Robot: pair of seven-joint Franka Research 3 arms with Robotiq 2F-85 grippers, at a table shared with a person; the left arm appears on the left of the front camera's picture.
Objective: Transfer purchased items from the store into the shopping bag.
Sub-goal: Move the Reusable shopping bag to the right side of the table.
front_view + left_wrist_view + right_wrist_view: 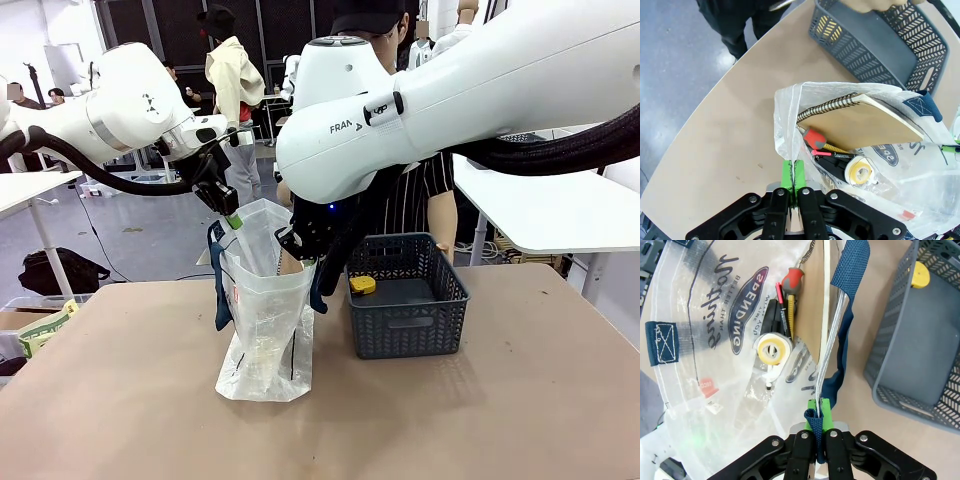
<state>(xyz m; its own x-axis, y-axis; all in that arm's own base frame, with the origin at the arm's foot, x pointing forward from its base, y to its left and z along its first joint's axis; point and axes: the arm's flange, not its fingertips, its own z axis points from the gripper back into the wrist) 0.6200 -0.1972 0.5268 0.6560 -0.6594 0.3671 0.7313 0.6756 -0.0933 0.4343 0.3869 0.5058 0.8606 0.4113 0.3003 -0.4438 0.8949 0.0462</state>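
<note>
The shopping bag (262, 305) stands open on the table, left of the store (405, 300), a dark grey lattice basket. My left gripper (232, 218) is shut on the bag's far-left rim (790, 145). My right gripper (300, 252) is shut on the opposite rim together with a navy handle (847, 270). Inside the bag lie purchased items: a spiral notebook (865, 122), a red-handled screwdriver (792, 277), a tape roll (773, 350) and a black pen-like piece. One yellow item (362, 285) lies in the store's far-left corner (920, 274).
A person in a striped top (410, 195) stands behind the store at the far edge. A hand (875, 5) shows over the store's rim. The brown table (520, 410) has free room in front and to the right. Other white tables stand farther off.
</note>
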